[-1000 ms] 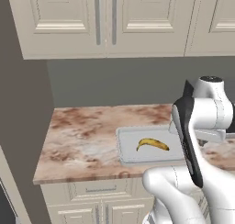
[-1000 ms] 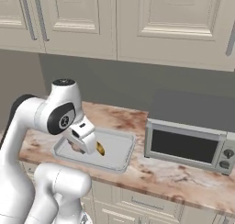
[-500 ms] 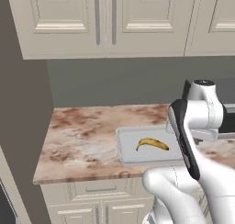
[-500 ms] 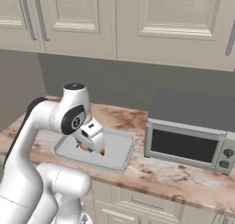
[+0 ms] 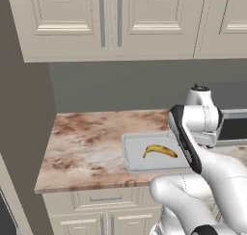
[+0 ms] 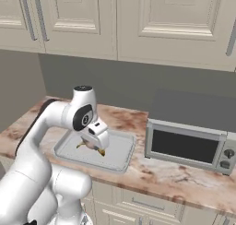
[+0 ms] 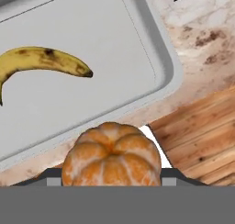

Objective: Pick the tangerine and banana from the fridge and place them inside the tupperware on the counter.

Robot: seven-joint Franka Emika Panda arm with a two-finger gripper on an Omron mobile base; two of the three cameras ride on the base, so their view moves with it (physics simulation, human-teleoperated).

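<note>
- Hand (image 6: 97, 148) clamped on the tangerine (image 7: 111, 156), above the tupperware (image 5: 137, 165).
- Banana (image 5: 160, 150) lying flat inside the tupperware on the desk (image 5: 87, 147).
- Microwave (image 6: 186, 145) just beside the tupperware.

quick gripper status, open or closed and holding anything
Gripper: closed on the tangerine, held above the near rim of the tupperware; the banana already lies inside.
</note>
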